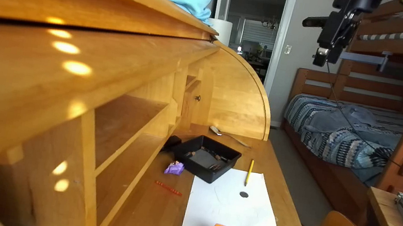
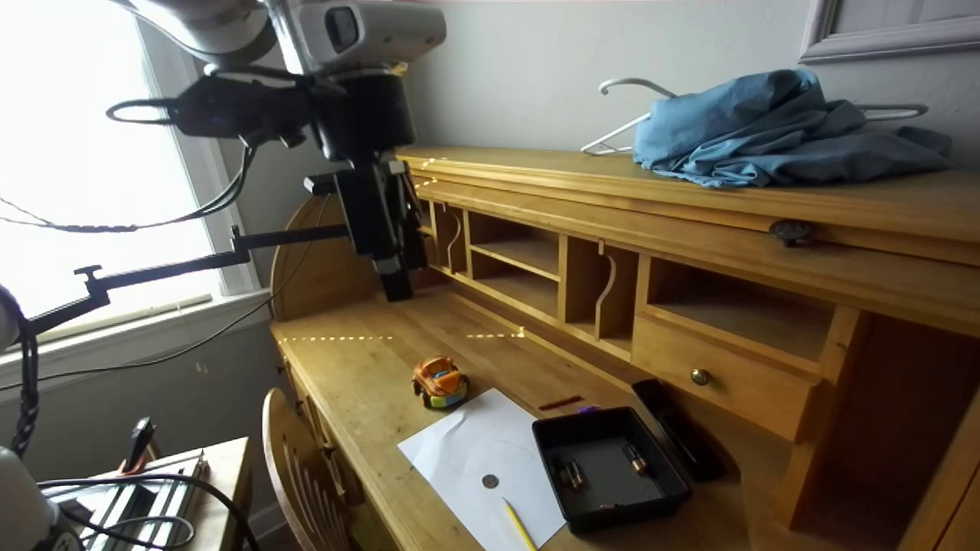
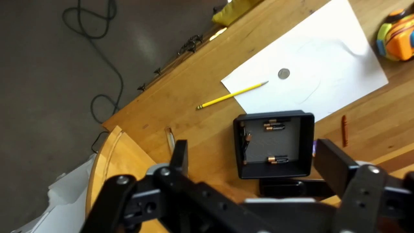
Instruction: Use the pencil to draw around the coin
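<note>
Hand (image 3: 255, 154) hangs well above the bench (image 2: 337, 348) in both exterior views; wrist view shows its jaws spread wide, released. Pencil (image 3: 233, 94), yellow, lies flat: sharpened end on the white paper sheet (image 3: 307, 58), ferrule end past the sheet's edge on the bench. Its tip faces the coin (image 3: 284, 73), a grey disc lying flat on the sheet; the two are near, a gap between them. Faint curved line (image 3: 312, 94) shows on the sheet, to one side of the coin. Black rectangular tray (image 3: 307, 142) covers one corner of the sheet and contains several cylindrical batteries (image 3: 275, 128) with copper-coloured ends, lying along its walls. Long black object (image 2: 677, 432) lies between tray and hutch (image 2: 689, 207); identity unclear. Crumpled purple wrapper (image 1: 175, 168) sits just beside the tray; red-orange crayon (image 1: 168, 188) lies a little further along the bench. Orange toy car (image 2: 440, 381) stands by the sheet's end away from the tray; contact cannot be judged. Spoon (image 1: 215, 130) rests near the bench's curved end panel (image 1: 240, 95). On top of the hutch: blue cloth (image 2: 766, 130) with a white hanger (image 2: 616, 132).
</note>
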You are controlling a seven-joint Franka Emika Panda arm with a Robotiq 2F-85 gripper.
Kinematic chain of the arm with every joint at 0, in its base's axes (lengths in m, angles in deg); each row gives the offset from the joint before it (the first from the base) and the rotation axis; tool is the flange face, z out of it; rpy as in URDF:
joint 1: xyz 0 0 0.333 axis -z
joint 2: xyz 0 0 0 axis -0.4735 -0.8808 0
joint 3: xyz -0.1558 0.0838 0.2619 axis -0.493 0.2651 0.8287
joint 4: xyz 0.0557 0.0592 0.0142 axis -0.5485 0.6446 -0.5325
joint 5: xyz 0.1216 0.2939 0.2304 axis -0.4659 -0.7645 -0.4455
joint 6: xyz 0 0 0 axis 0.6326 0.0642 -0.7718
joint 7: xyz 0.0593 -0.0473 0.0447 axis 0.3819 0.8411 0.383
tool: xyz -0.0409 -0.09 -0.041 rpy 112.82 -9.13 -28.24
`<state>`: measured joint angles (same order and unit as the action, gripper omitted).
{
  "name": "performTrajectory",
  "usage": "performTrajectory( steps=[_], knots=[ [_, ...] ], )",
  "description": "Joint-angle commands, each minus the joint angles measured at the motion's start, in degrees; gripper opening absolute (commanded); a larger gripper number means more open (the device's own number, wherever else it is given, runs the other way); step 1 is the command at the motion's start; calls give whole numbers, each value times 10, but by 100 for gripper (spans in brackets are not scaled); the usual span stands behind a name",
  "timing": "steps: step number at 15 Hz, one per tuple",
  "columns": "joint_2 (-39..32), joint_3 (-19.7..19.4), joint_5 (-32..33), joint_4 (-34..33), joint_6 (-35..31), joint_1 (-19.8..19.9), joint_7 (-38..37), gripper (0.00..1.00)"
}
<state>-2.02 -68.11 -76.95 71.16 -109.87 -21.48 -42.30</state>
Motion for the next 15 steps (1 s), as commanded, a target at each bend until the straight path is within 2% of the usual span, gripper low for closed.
performTrajectory(
  steps=[1,2,3,8,10,15],
  knots=[
    [-16,-47,-48,52,-130,-15,41,100],
    [-27,-49,-50,51,-130,-12,45,100],
    [-21,-28,-26,39,-103,0,21,100],
    [-33,-40,-36,45,-122,-2,35,100],
    [-76,-30,-26,39,-138,32,-45,100],
    [-157,-68,-98,48,-216,43,-95,100]
  ],
)
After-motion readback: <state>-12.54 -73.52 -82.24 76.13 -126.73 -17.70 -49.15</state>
